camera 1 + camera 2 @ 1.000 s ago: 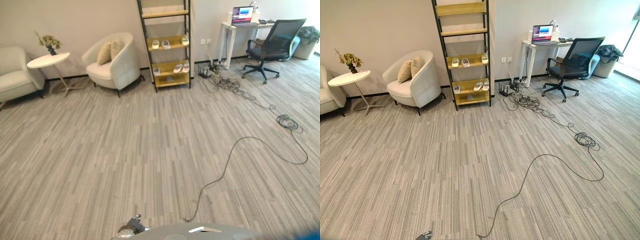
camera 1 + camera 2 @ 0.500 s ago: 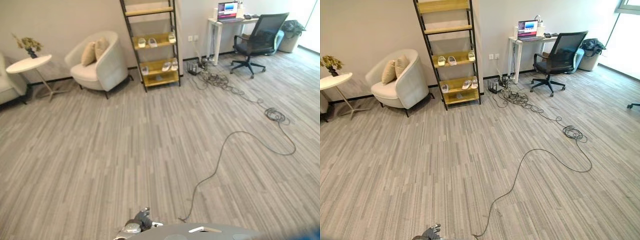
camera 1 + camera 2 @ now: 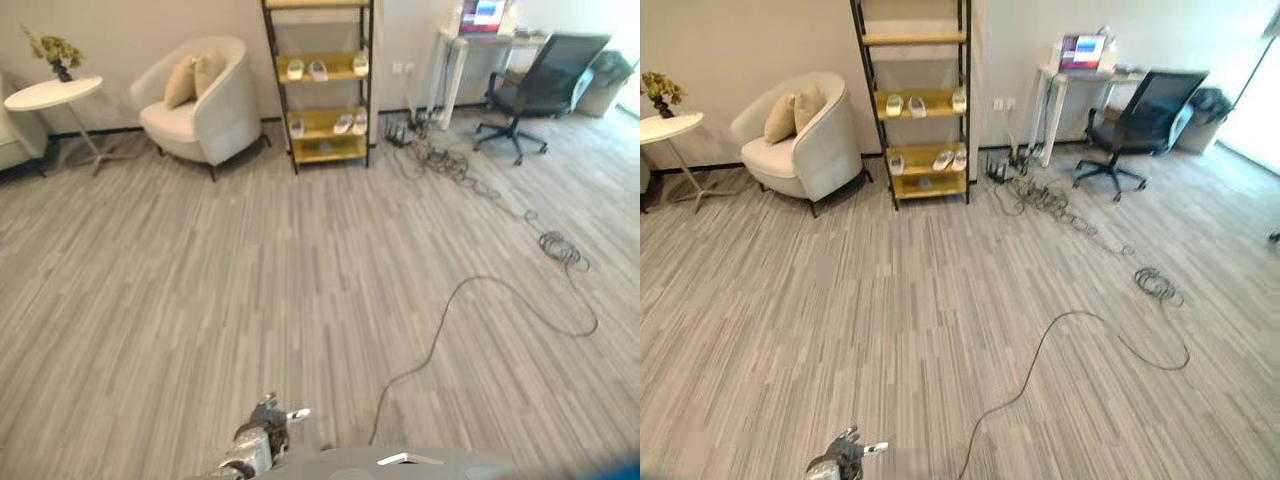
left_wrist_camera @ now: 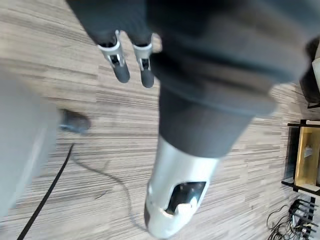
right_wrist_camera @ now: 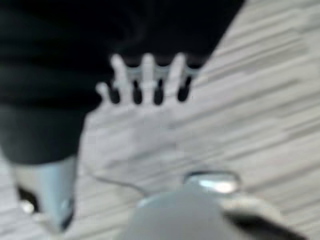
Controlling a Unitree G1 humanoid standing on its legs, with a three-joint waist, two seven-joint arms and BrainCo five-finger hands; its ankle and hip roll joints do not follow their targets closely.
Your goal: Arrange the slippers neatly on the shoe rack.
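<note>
Facing a shoe rack (image 3: 325, 85) that stands against the far wall, the robot looks across a wide stretch of grey floor (image 3: 250, 280) with the whole room between it and its work. Pale slippers (image 3: 307, 70) sit on the rack's upper wooden shelf, two close together at the left and one apart at the right; more slippers lie on the shelf below, one at the left and a pair at the right. Each points its long axis front to back on its shelf, as far as can be made out at this range.

The left hand (image 3: 262, 440) hangs low at the near edge of the scene, slightly left of centre, its fingers relaxed and spread, holding nothing. Its wrist view shows straight fingers (image 4: 121, 72) over bare floor, with a corner of the rack far off. The right hand (image 5: 145, 82) shows its fingers straight and fanned above the floor, likewise empty.

The slippers lie well apart from both hands, straight ahead and a little to the right of the left hand. Judged from this, neither arm has a real advantage yet; the coming move looks to be a walk up to the rack, not a reach.

An armchair (image 3: 200, 105) with cushions stands left of the rack, a round side table (image 3: 50, 95) further left. A desk (image 3: 1080, 85) and an office chair (image 3: 540, 95) occupy the far right, with cables (image 3: 450, 165) strewn on the floor beside the rack.
</note>
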